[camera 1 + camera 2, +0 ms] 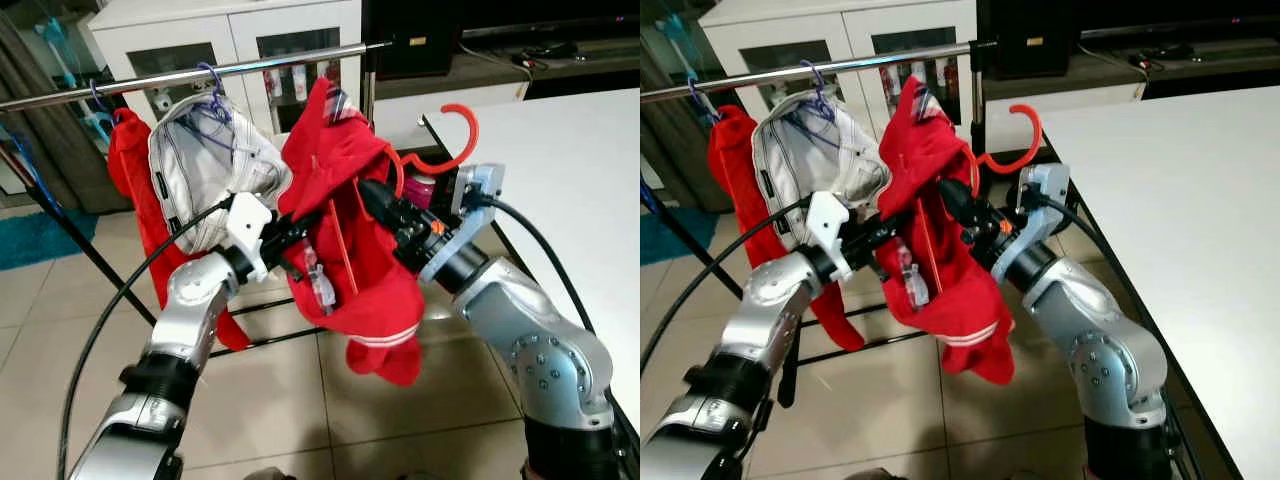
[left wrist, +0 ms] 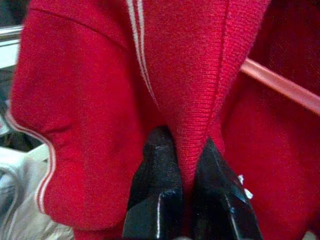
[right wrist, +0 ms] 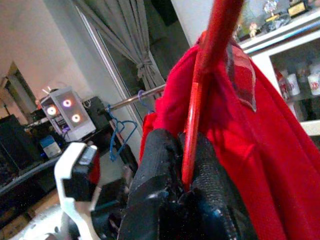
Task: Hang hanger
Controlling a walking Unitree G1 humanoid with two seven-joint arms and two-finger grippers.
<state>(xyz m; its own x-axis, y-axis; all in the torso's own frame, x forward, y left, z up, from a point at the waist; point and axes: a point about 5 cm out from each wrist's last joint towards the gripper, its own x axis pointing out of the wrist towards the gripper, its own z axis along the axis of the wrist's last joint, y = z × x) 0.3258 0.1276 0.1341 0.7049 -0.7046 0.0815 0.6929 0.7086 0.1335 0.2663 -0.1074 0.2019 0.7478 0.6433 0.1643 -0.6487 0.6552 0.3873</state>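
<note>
A red garment (image 1: 345, 190) with white stripes hangs on a red hanger (image 1: 462, 125), held up just below and in front of the metal rail (image 1: 150, 78). The hanger's hook curves up to the right, off the rail. My right gripper (image 3: 186, 150) is shut on the hanger's thin red bar, reaching into the garment from the right (image 1: 378, 208). From the left, my left gripper (image 2: 187, 170) is shut on a fold of the red fabric at mid-height (image 1: 298, 240). The cloth hides my left gripper's fingertips in the eye views.
On the rail hang a white garment (image 1: 205, 165) on a purple hanger and another red garment (image 1: 130, 165) further left. A white table (image 1: 570, 170) stands close on the right. A white cabinet (image 1: 250, 30) is behind the rail, whose black legs (image 1: 90, 260) cross the tiled floor.
</note>
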